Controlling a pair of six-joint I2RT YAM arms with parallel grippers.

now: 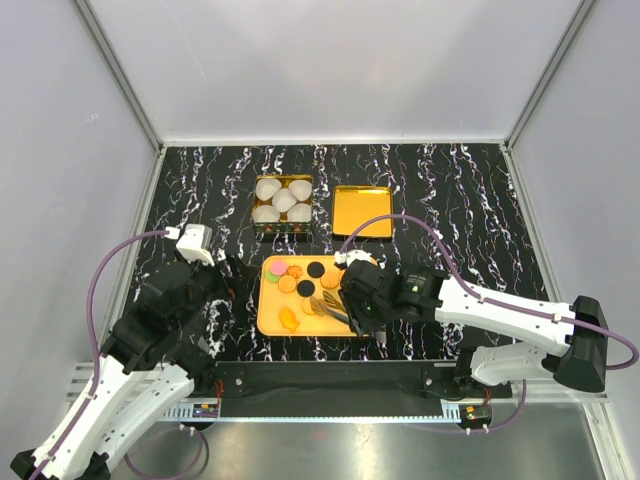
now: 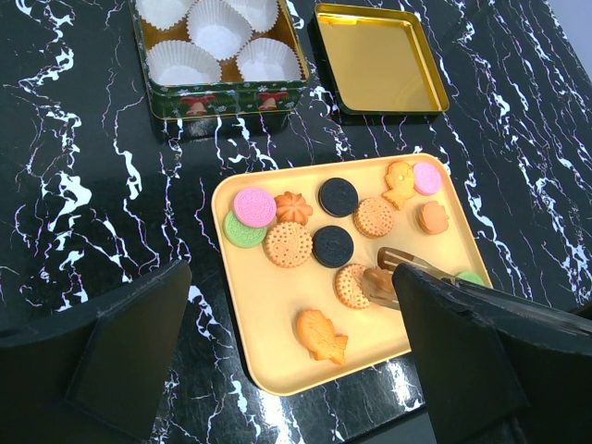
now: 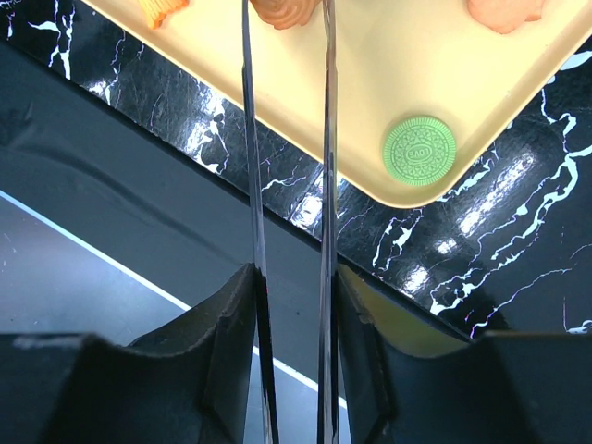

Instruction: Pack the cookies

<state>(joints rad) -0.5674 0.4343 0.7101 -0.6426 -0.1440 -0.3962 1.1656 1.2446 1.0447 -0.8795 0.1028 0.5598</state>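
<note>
The cookies lie spread on a yellow tray: round orange, black, pink and green discs, plus a fish-shaped one. My right gripper is shut on a pair of metal tongs, its fingers pressing both arms. The tongs reach over the tray's right side, their tips pinching a brown cookie beside a round orange biscuit. A green cookie sits in the tray's near right corner. My left gripper hangs open just off the tray's near left side, holding nothing.
A green tin lined with white paper cups stands behind the tray, with its gold lid lying upturned to its right. The table's front edge and metal rail run close under the right wrist.
</note>
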